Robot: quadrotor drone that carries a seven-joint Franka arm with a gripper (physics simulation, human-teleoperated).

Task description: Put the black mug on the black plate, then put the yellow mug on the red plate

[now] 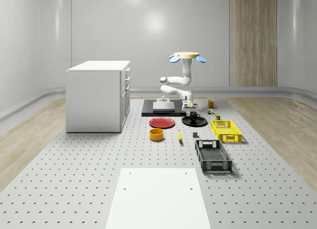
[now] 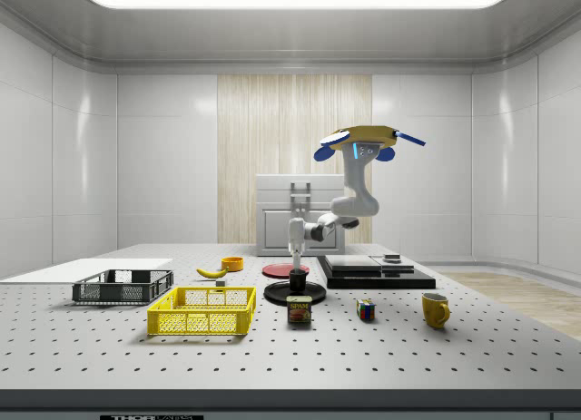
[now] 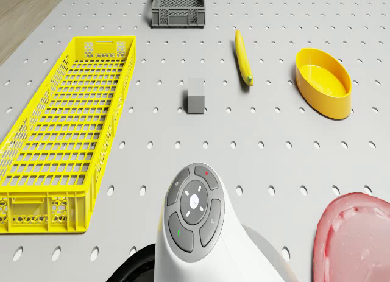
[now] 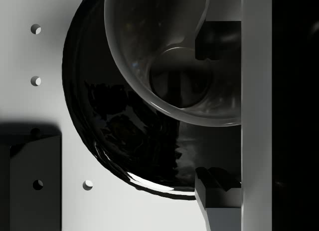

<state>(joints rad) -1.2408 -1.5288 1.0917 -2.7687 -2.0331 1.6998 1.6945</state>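
Note:
The black mug (image 1: 193, 115) stands upright on the black plate (image 1: 200, 122), also seen as mug (image 2: 297, 278) on plate (image 2: 313, 294). My gripper (image 1: 191, 110) hangs straight down over the mug, open. In the wrist view one finger (image 4: 219, 39) is inside the mug (image 4: 164, 66) and the other finger (image 4: 219, 186) is outside its rim, both apart from the wall, with the plate (image 4: 119, 131) beneath. The drone (image 1: 185, 57) hovers above my arm. The red plate (image 1: 162, 122) lies beside the black plate. The yellow mug (image 1: 211, 103) stands farther back, also visible as mug (image 2: 436, 309).
A yellow crate (image 1: 226, 130) and black crate (image 1: 213, 156) lie toward the front. A yellow bowl (image 1: 157, 134), banana (image 1: 179, 135) and small grey block (image 3: 195, 96) are near the red plate. A can (image 2: 300, 310), cube (image 2: 365, 309), black slab (image 1: 159, 108) and white cabinet (image 1: 99, 95) stand around.

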